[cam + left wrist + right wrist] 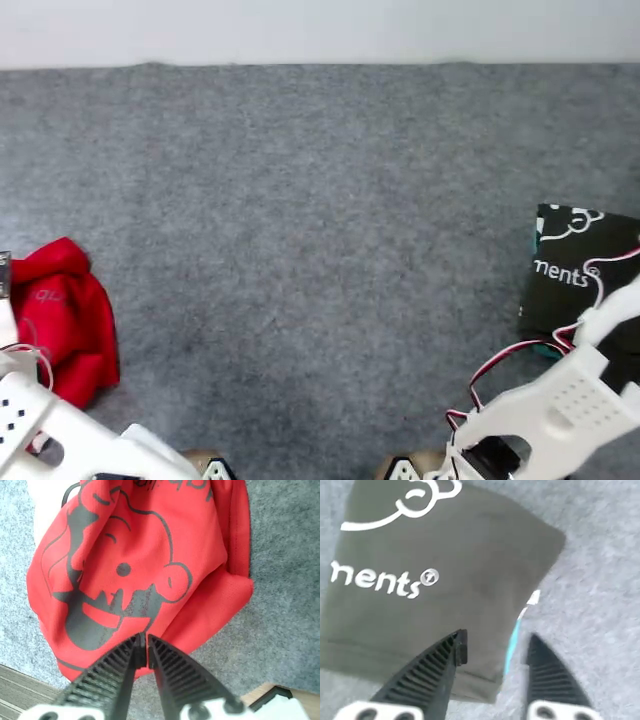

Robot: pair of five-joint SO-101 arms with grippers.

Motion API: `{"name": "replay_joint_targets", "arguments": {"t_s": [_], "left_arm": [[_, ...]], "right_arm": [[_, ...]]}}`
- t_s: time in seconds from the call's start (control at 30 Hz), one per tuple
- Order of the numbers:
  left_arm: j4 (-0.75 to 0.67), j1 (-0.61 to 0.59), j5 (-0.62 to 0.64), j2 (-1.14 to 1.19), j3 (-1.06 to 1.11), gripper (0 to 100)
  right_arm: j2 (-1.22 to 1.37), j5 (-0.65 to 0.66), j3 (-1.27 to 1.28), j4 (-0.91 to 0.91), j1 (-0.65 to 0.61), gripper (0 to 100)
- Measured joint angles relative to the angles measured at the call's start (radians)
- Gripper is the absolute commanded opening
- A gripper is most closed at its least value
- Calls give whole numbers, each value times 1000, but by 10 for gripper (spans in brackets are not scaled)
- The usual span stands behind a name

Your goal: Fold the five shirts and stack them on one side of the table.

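A crumpled red shirt [65, 320] with a dark cartoon print lies at the table's left side. My left gripper [143, 642] hovers just over the red shirt [135, 565], its black fingers closed together with no cloth visibly pinched between them. At the right side lies a folded dark shirt [583, 275] with white print, and a teal layer [0, 480] peeks out beneath its edge. My right gripper [497, 647] stands open over the corner of the dark shirt [445, 565], one finger above the cloth and the other above the carpet.
Grey carpet [320, 220] covers the table, with wide free room across the middle and back. A white wall runs along the far edge. The left arm's white body [50, 430] and the right arm's [560, 405] stand at the near edge.
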Motion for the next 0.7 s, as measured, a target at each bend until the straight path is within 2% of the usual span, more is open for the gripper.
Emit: {"name": "replay_joint_targets", "arguments": {"t_s": [0.03, 0.13, 0.5, 0.7], "left_arm": [[0, 0, 0, 0, 0, 15], [0, 0, 0, 0, 0, 15], [0, 0, 0, 0, 0, 15], [0, 0, 0, 0, 0, 15]], "right_arm": [[6, 0, 0, 8, -5, 42], [58, 0, -2, 15, -3, 4], [288, 0, -2, 14, 64, 9], [255, -2, -120, 169, 81, 9]]}}
